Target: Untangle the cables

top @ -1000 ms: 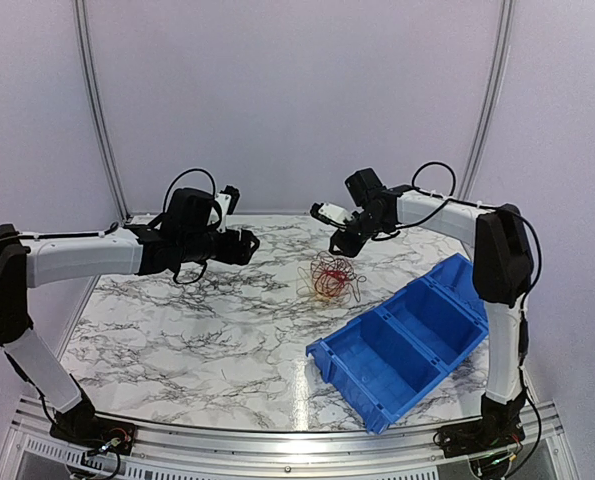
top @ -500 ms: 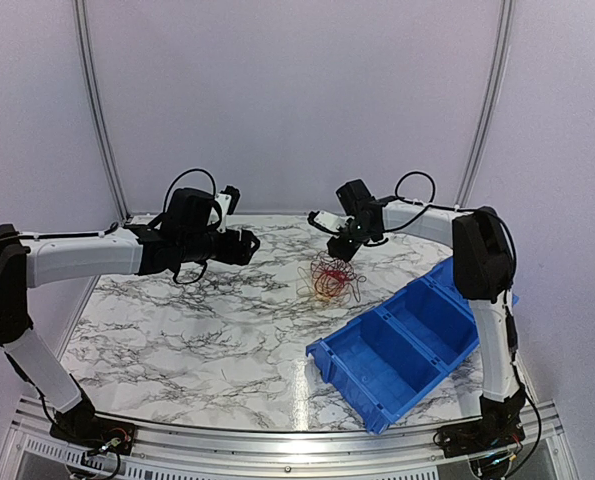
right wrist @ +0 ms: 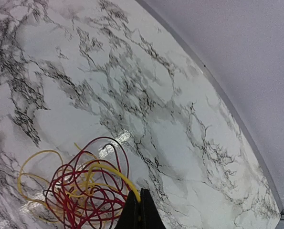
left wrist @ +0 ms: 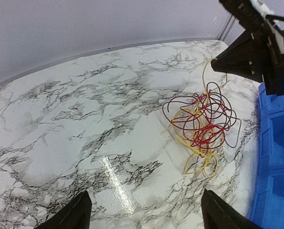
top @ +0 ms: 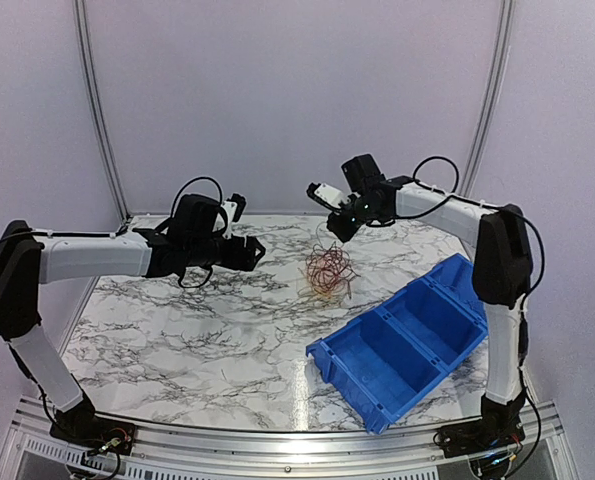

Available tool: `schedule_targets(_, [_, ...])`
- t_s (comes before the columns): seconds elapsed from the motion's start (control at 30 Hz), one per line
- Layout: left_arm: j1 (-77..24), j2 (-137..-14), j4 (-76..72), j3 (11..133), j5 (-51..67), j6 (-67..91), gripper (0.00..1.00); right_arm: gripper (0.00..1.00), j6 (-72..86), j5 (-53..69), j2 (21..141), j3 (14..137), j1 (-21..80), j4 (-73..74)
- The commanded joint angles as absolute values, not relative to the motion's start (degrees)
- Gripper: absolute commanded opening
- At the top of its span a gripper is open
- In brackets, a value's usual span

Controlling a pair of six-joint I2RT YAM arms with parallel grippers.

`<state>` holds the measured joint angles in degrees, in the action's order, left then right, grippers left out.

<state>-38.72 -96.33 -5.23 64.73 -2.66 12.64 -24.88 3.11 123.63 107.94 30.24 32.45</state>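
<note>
The cables (top: 328, 270) are a tangle of thin red, dark red and yellow loops on the marble table, also seen in the left wrist view (left wrist: 201, 121). My right gripper (top: 341, 228) hangs above the tangle's far side, shut on a yellow cable (right wrist: 108, 171) that rises from the bundle into its fingertips (right wrist: 134, 205). The tangle still rests on the table below that strand. My left gripper (top: 257, 250) is open with nothing between its fingers (left wrist: 77, 214), well to the left of the cables and pointing toward them. The right gripper (left wrist: 218, 64) also shows from the left wrist.
A blue divided bin (top: 407, 340) stands on the table's right near side, close to the tangle (left wrist: 275, 157). The marble table (top: 197, 320) ends at a straight back rail against the white wall.
My right gripper has shut on the yellow cable and risen, pulling it up from the tangle. The left gripper has shifted slightly right, toward the cables.
</note>
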Motion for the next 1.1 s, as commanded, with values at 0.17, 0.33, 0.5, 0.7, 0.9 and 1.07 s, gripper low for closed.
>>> schedule_targets(0.17, [-39.21, -94.44, -13.44, 67.29, 7.35, 16.39, 0.83, 0.00, -18.56, 11.85, 113.90, 111.64, 36.21, 36.28])
schedule_targets(0.33, [-40.77, -91.98, -19.54, 64.95, 3.37, 18.47, 0.81, 0.00, -17.23, 12.61, 114.14, 114.25, 39.78, 36.06])
schedule_targets(0.5, [-42.23, -94.84, -25.08, 63.44, -3.14, 24.86, 0.77, 0.00, -15.87, 15.97, 115.09, 116.58, 41.31, 36.63])
schedule_targets(0.7, [-43.14, -100.82, -31.73, 63.19, -8.39, 26.45, 0.73, 0.00, -14.78, 21.16, 112.74, 116.72, 41.71, 36.30])
schedule_targets(0.9, [-43.10, -109.64, -34.15, 67.48, -9.56, 26.44, 0.70, 0.00, -14.68, 27.05, 108.30, 117.08, 41.71, 36.20])
schedule_targets(1.07, [-43.15, -118.36, -35.57, 73.33, -9.45, 27.61, 0.68, 0.00, -15.64, 34.99, 105.36, 119.54, 41.67, 36.09])
